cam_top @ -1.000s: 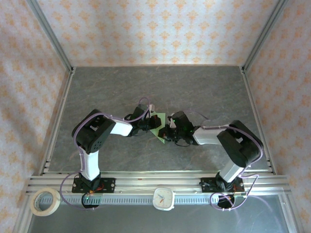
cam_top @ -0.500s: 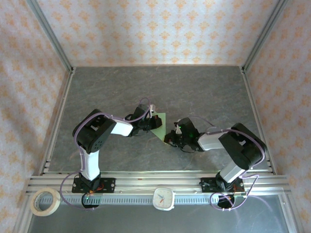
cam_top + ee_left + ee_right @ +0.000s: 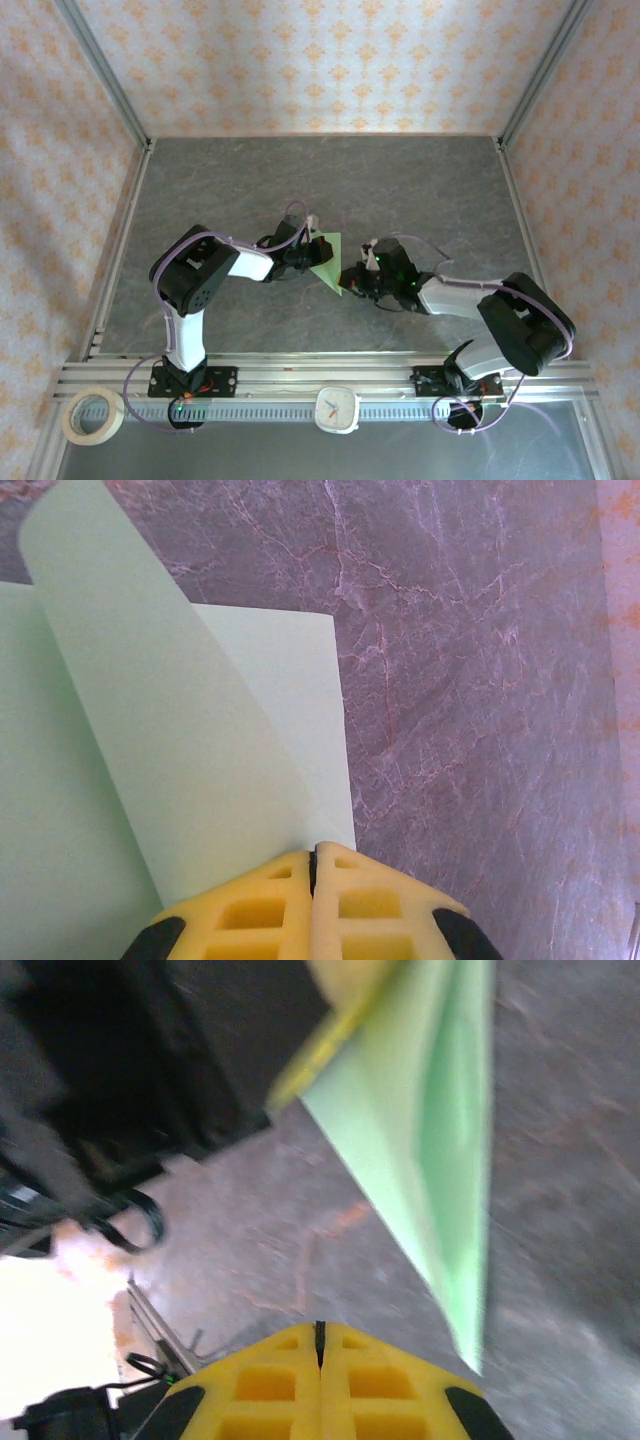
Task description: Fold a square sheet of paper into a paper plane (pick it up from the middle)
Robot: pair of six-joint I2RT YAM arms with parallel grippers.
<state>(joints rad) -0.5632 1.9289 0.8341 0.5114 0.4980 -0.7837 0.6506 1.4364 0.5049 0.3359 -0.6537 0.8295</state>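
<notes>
The pale green sheet of paper (image 3: 326, 259) is folded over into a pointed, triangular shape at the table's middle. My left gripper (image 3: 306, 257) is shut on its left edge; in the left wrist view the yellow jaws (image 3: 315, 851) meet on the paper (image 3: 180, 730), and one flap curls up and away from them. My right gripper (image 3: 351, 278) is shut with nothing in it, just right of the paper's lower tip. In the right wrist view its closed jaws (image 3: 320, 1331) sit below the hanging paper (image 3: 440, 1150), apart from it, with the left gripper's yellow finger (image 3: 335, 1005) above.
The grey marbled table (image 3: 330, 180) stretches behind both arms. A roll of tape (image 3: 93, 415) and a small white clock (image 3: 338, 408) lie beyond the aluminium rail (image 3: 300, 372) at the near edge. Metal frame posts (image 3: 110, 90) stand at the sides.
My right gripper has drawn back off the paper toward the right, and its arm has swung outward and lower. The paper now stands up more as a triangle. The left arm has held still.
</notes>
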